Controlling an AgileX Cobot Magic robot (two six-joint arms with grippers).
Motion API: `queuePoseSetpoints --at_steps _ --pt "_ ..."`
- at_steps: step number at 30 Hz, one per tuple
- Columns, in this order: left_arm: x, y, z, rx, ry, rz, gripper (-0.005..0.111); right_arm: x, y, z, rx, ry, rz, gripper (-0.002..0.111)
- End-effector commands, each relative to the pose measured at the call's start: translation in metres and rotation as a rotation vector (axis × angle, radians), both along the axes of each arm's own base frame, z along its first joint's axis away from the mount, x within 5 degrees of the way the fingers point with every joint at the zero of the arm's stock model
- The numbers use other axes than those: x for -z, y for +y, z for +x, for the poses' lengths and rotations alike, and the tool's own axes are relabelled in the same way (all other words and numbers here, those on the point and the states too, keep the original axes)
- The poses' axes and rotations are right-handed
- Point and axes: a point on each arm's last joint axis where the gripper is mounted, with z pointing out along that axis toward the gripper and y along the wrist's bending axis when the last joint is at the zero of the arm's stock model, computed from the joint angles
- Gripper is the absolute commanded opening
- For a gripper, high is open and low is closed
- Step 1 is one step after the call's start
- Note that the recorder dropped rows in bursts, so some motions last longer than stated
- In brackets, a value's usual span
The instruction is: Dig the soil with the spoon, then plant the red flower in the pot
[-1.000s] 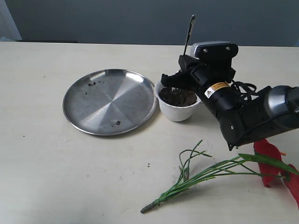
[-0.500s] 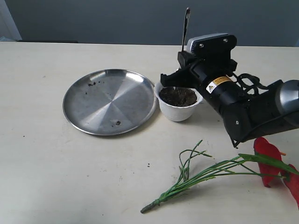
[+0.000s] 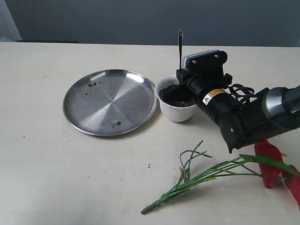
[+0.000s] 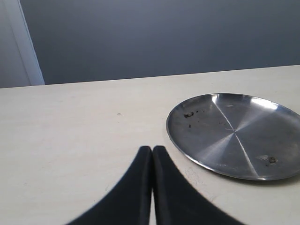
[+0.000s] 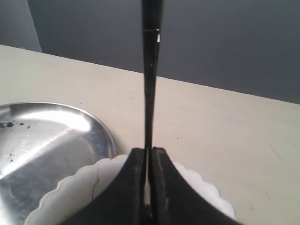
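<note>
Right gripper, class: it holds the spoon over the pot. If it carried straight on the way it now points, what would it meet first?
Probably the far wall of the pot: the right gripper, shut on the spoon, points nearly level across its mouth, though depth is unclear.

Right claw (image 3: 174, 92) clamped (nearly level); left claw (image 4: 153, 154) closed.

right gripper (image 3: 180, 84) over pot (image 3: 176, 110), spoon (image 3: 180, 44) seemingly clamped upright

The exterior view looks down across the table (image 3: 56, 187); both low wrist views share its steel plate (image 4: 234, 136).
</note>
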Motion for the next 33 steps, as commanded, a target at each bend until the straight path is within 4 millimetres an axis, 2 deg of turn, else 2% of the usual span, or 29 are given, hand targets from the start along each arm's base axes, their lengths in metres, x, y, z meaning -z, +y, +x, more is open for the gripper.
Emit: queuePoseSetpoints --at_steps 1,11,15,20,28,31,33 --pt "-0.002 0.0 0.0 0.002 -0.009 -0.005 0.0 -0.003 0.001 0.0 -0.029 -0.062 0.013 0.001" --pt "-0.002 0.0 0.0 0.002 -0.009 -0.005 0.0 -0.042 -0.001 -0.001 -0.027 -0.201 0.076 0.001" --pt "-0.002 0.0 0.0 0.002 -0.009 -0.005 0.0 -0.049 -0.001 -0.002 -0.029 -0.224 0.075 0.001" --pt "-0.002 0.0 0.0 0.002 -0.009 -0.005 0.0 -0.032 -0.001 -0.002 -0.034 -0.139 0.023 0.001" --pt "-0.002 0.0 0.0 0.002 -0.009 -0.005 0.0 0.012 0.0 -0.001 -0.042 -0.014 -0.067 0.001" --pt "-0.002 0.0 0.0 0.002 -0.009 -0.005 0.0 0.013 0.0 -0.001 -0.042 -0.01 -0.07 0.001" --pt "-0.002 0.0 0.0 0.002 -0.009 -0.005 0.0 0.008 0.0 0.0 -0.038 -0.045 -0.05 0.001"
